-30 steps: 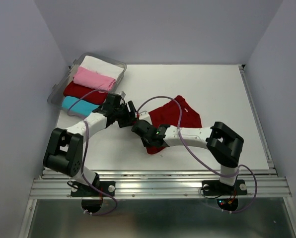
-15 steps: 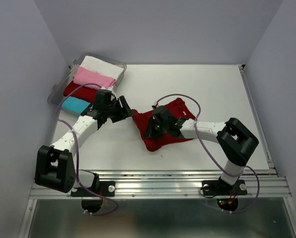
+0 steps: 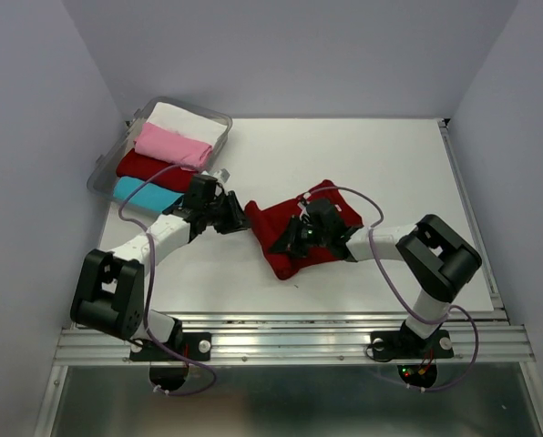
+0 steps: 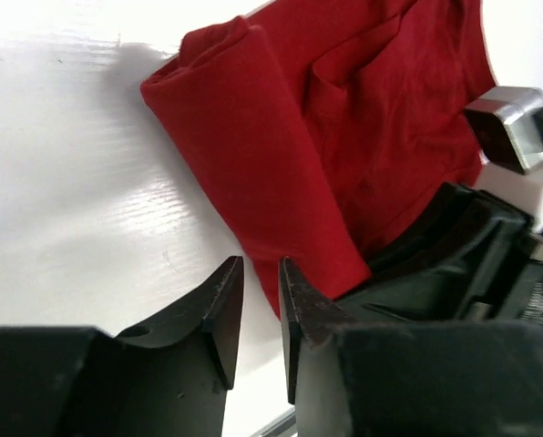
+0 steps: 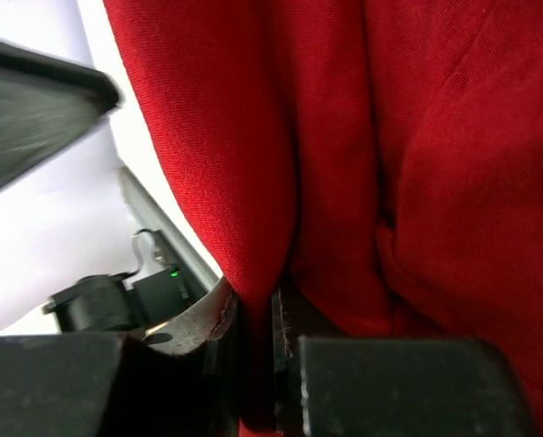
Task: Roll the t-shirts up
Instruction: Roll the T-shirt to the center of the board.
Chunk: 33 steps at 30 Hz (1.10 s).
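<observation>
The big dark red t-shirt [image 3: 271, 235] lies bunched on the white counter [image 3: 390, 164], about midway between the left and right edges and somewhat nearer the near edge than the far one. From the left wrist camera, its left side is turned over into a thick, smooth band running to a blunt corner, with looser, creased cloth behind it. The right gripper [image 3: 294, 238] is down on top of the shirt, the arm reaching in low from the near right corner. Its own camera shows the jaws clamped on a hanging fold of the red fabric, which fills nearly the whole view. The left gripper [image 3: 238, 218] sits just beside the shirt's left corner, over bare counter. Its jaws are drawn almost together with only a thin slit between them and nothing in it, and their tips are close to the band's edge, though I cannot tell whether they touch it. At the far left corner stands a clear plastic tub [image 3: 228, 123] holding four more folded shirts in a row: a white shirt [image 3: 185, 120] farthest back, then a pink shirt [image 3: 171, 144], a second dark red shirt [image 3: 144, 166] and a cyan shirt [image 3: 139, 191] nearest. Purple cables [image 3: 381, 273] loop along both arms.
</observation>
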Each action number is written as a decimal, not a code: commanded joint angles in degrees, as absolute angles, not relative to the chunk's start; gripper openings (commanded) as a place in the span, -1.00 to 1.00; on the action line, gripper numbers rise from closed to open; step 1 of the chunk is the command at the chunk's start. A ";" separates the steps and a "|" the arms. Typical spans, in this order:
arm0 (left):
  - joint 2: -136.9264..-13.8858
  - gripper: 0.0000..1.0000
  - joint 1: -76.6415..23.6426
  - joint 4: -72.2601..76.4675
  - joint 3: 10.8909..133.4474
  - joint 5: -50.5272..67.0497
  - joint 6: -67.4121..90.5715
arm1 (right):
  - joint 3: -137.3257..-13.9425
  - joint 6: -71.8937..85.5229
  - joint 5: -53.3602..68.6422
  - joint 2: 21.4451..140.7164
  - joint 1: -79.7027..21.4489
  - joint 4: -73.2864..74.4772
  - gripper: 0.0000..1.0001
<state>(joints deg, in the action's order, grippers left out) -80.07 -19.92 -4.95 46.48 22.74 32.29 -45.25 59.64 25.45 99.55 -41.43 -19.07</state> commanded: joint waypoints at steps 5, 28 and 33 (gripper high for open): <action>-85.42 -0.63 -22.32 -0.44 49.65 24.52 32.96 | -40.52 66.79 33.57 97.47 -37.71 -33.65 -0.99; -101.77 -0.82 -29.70 1.32 63.10 23.47 32.70 | -32.96 69.08 39.81 98.79 -30.33 -40.69 -0.81; -103.97 -0.82 -30.50 1.06 64.68 23.47 32.61 | -31.03 67.77 38.94 98.35 -29.79 -40.43 -0.27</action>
